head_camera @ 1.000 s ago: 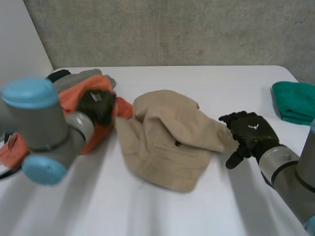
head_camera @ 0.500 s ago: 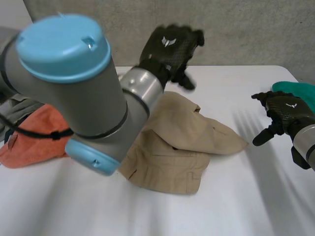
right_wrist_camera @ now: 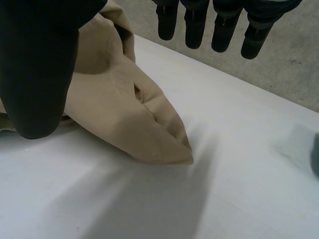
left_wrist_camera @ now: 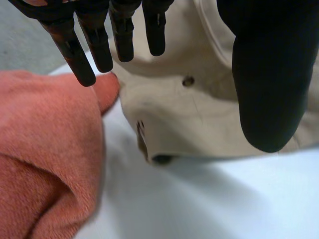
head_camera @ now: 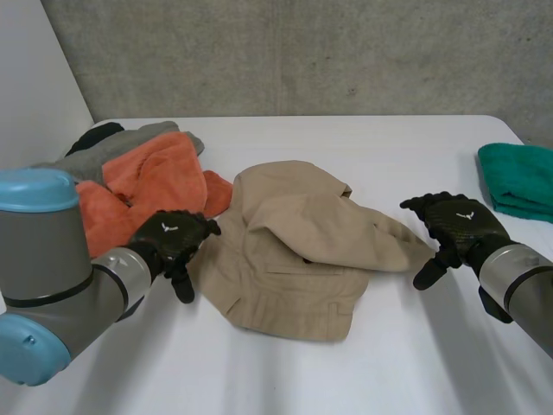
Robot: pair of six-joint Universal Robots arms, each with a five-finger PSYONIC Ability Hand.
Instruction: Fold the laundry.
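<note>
A crumpled tan garment (head_camera: pixel 298 251) lies in the middle of the white table (head_camera: pixel 285 372), one pointed end reaching to the right. My left hand (head_camera: pixel 173 240) hovers at its left edge, fingers straight and spread, holding nothing. In the left wrist view the tan garment (left_wrist_camera: pixel 199 99) lies under the fingers (left_wrist_camera: pixel 102 42) and thumb, with a small button showing. My right hand (head_camera: pixel 455 226) is open just right of the garment's pointed end. In the right wrist view that pointed end (right_wrist_camera: pixel 149 129) lies below the palm, untouched by the fingers (right_wrist_camera: pixel 224 25).
An orange towel (head_camera: pixel 143 186) is heaped on a grey cloth (head_camera: pixel 117 147) at the left, close to my left hand; the orange towel (left_wrist_camera: pixel 45 149) lies beside the tan garment. A folded green cloth (head_camera: pixel 518 177) sits at the table's right edge.
My left arm swung up high over the garment, then came down to its left edge, and the hand opened. The right hand drew back to the right, then returned close to the pointed end.
</note>
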